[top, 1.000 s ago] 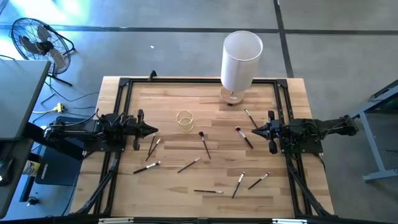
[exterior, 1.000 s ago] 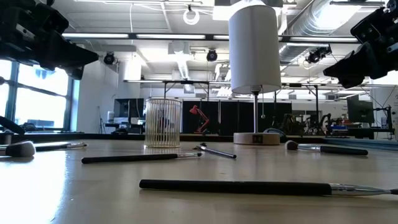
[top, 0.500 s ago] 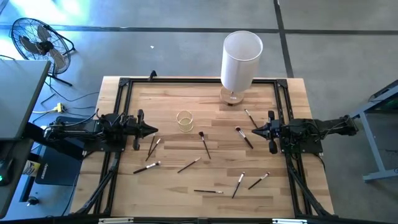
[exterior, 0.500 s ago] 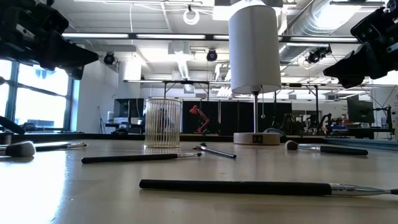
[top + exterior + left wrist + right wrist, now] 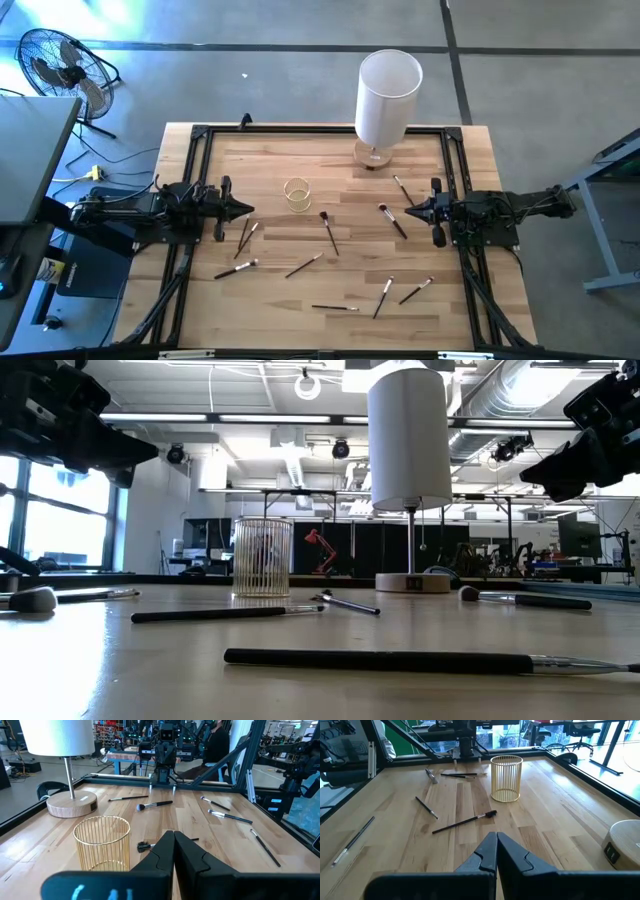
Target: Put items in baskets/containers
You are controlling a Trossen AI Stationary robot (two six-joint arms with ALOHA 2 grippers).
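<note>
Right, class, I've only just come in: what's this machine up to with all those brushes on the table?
Nothing is being handled yet. The left gripper and right gripper sit shut and empty at opposite sides of the wooden table, facing each other. About ten makeup brushes lie scattered flat between them. The small gold wire cup stands upright and empty near the middle, with a white lamp at the far edge. None of the brushes has gone into the cup.

It was a robotics lab or workshop: a wooden table [image 5: 330,160] in a black frame stood on a concrete floor [image 5: 250,60] beside a fan [image 5: 60,62], with ducts [image 5: 520,385], strip lights and other workbenches [image 5: 125,756] behind.
</note>
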